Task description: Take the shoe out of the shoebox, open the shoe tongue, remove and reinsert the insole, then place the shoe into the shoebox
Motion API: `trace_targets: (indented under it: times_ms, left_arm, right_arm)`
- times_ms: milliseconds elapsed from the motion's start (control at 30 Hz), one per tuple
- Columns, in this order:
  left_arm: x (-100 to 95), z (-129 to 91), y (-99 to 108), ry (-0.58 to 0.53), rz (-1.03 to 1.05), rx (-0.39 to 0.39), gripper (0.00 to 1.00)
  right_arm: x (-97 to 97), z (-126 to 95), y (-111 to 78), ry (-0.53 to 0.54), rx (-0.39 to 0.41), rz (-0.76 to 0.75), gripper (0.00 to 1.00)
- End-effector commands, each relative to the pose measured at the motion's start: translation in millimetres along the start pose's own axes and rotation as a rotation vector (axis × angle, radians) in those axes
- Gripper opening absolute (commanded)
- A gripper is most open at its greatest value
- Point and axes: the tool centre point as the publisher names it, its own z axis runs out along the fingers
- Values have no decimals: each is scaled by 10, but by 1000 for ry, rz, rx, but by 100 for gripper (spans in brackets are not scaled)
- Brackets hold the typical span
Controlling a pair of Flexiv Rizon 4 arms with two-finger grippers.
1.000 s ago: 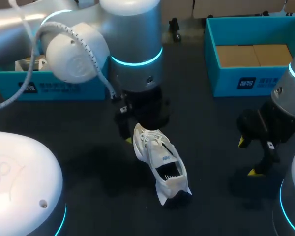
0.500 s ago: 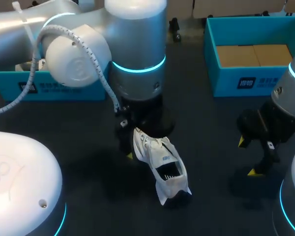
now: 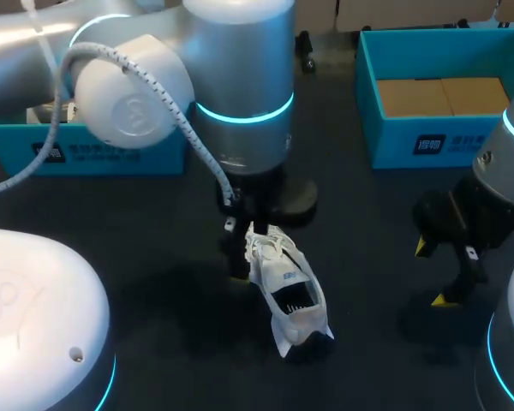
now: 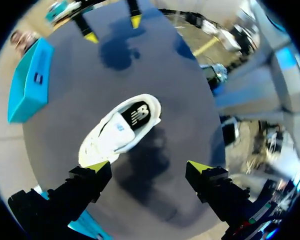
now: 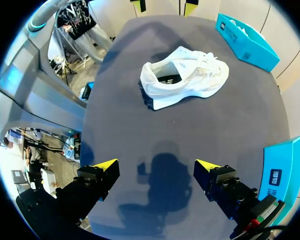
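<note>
**Status, L arm.** Over the last sec the left arm shifts toward 4 o'clock in the head view. This brings the left gripper (image 4: 149,167) down over the toe end of the shoe (image 3: 287,291). The toe was in plain sight and is now partly covered by the wrist. The shoe itself does not move.

**Gripper state.**
- L: released, fingers spread wide. In the left wrist view the shoe lies ahead of the gripper, with its toe just beside one finger (image 4: 92,172). Contact can't be confirmed.
- R: the right gripper (image 5: 157,166) is released and holds nothing. It hangs over bare counter (image 3: 154,223) at approx. 3 o'clock of the shoe, well apart from it, and has not moved.

**Task item location.** The shoe is out of any box and stands upright on the counter, toe to 11 o'clock, heel to 5 o'clock. The dark insole (image 4: 137,116) is seated inside. Two open blue boxes stand at the far edge: the right blue box (image 3: 445,141) at approx. 1 o'clock of the shoe and the left blue box (image 3: 94,154) at approx. 10 o'clock (which one serves as the shoebox can't be told).

**Meaning for task.** Removal looks done, judging by position. The L arm's approach to the lace end suggests the tongue-opening step is starting. Insole removal, reinsertion and re-boxing remain.
</note>
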Motion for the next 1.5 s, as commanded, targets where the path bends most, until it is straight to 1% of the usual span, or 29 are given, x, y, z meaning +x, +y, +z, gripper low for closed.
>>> trace_targets:
  times_ms: [33,100,133,300,367,400,433,533,600,767,867,967,1000,1400,1467,1500]
  left_arm:
    - [66,63,-97,-6,-277,15,100]
    - [120,99,-118,29,-326,42,100]
    - [155,123,-135,7,-345,52,100]
    - [291,207,-198,-6,-421,97,100]
    - [349,261,-233,-34,-453,118,100]
    - [353,278,-248,-28,-450,116,100]
    - [366,306,-274,-52,-470,120,100]
    - [412,405,-373,-72,-473,120,100]
    - [422,461,-427,-51,-458,109,100]
    - [436,590,-529,-79,-422,114,100]
    - [402,669,-591,-68,-400,112,100]
    - [381,751,-670,-44,-415,80,100]
    - [366,753,-693,-48,-415,65,100]
    - [366,753,-693,-48,-415,65,100]
    - [376,837,-767,-21,-412,70,100]
    - [378,871,-799,-24,-405,69,100]
  right_arm:
    - [-1,14,3,0,1,0,100]
    - [-1,14,3,0,1,0,100]
    - [-1,14,3,0,1,0,100]
    - [-1,14,3,0,1,0,100]
    - [-1,14,3,0,1,0,100]
    - [-1,14,3,0,1,0,100]
    - [-1,14,3,0,1,0,100]
    - [-1,14,3,0,1,0,100]
    - [-1,14,3,0,1,0,100]
    - [-1,14,3,0,1,0,100]
    - [-1,14,3,0,1,0,100]
    - [-1,14,3,0,1,0,100]
    - [-1,14,3,0,1,0,100]
    - [-1,14,3,0,1,0,100]
    - [-1,14,3,0,1,0,100]
    - [-1,14,3,0,1,0,100]
